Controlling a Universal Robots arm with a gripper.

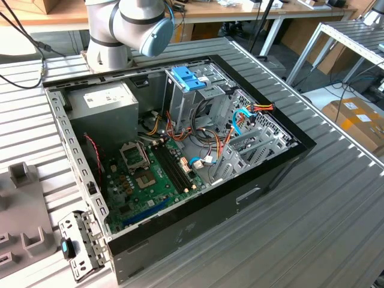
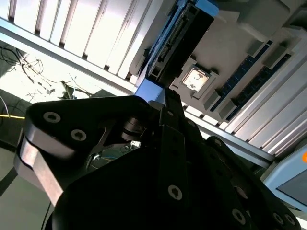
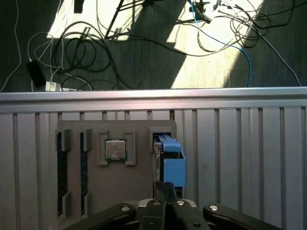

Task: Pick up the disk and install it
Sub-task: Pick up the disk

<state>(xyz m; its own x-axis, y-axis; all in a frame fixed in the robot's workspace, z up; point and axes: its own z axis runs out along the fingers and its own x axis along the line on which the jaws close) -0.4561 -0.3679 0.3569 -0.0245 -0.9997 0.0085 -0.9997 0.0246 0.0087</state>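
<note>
The gripper [image 3: 165, 190] is sitting at the blue-framed end of the disk [image 3: 171, 160], which is standing on edge in a grey fixture [image 3: 139, 182] on the desk [image 3: 240, 158]. Whether it is clamped, I cannot tell. A square, centred hold is advisable here.

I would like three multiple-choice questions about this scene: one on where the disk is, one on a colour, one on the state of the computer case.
1. Where is the disk?
A) flat on a wooden shelf
B) standing in a slot of the grey holder tray
C) in a drawer

2. What colour is its carrier frame?
A) red
B) yellow
C) blue

3. How is the computer case?
A) open
B) shut with a panel
C) upside down

Answers:
1 B, it stands in the tray beside the processor chip.
2 C, the frame is bright blue.
3 A, the motherboard lies in plain sight.
</note>
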